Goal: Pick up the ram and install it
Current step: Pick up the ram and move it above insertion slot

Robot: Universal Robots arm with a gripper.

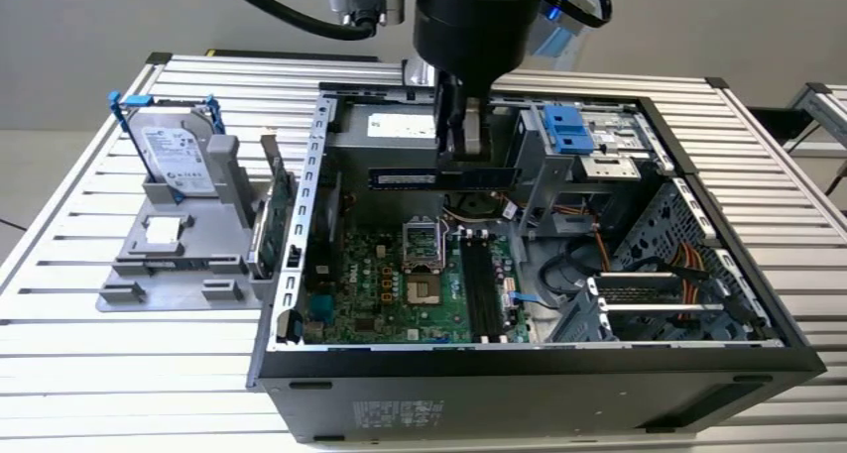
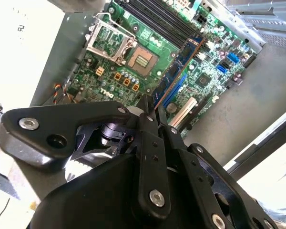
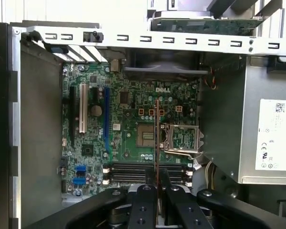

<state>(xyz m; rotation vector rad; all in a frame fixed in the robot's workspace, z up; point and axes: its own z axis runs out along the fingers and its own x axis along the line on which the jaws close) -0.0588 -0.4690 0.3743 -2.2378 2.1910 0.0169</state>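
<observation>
My gripper point(image 1: 459, 170) hangs inside the open computer case point(image 1: 530, 359), shut on the ram point(image 1: 401, 179), a narrow dark blue stick held level above the motherboard point(image 1: 377, 284). In the second wrist view the ram point(image 2: 178, 71) runs out from between the black fingers point(image 2: 148, 138) over the green board. In the first wrist view the ram point(image 3: 157, 138) shows edge-on as a thin line above the gripper point(image 3: 157, 183), over the CPU socket point(image 3: 148, 136). The black memory slots point(image 1: 483, 289) lie on the board below, apart from the ram; they also show in the first wrist view as memory slots point(image 3: 128, 172).
A silver hard drive with blue rails point(image 1: 179, 151) stands on a grey holder point(image 1: 173, 265) at the exterior view's left, beside a green expansion card point(image 1: 274, 215). The power supply point(image 1: 391, 126) and a drive cage point(image 1: 582, 136) sit close behind the gripper. Cables point(image 1: 662, 270) crowd the case's right.
</observation>
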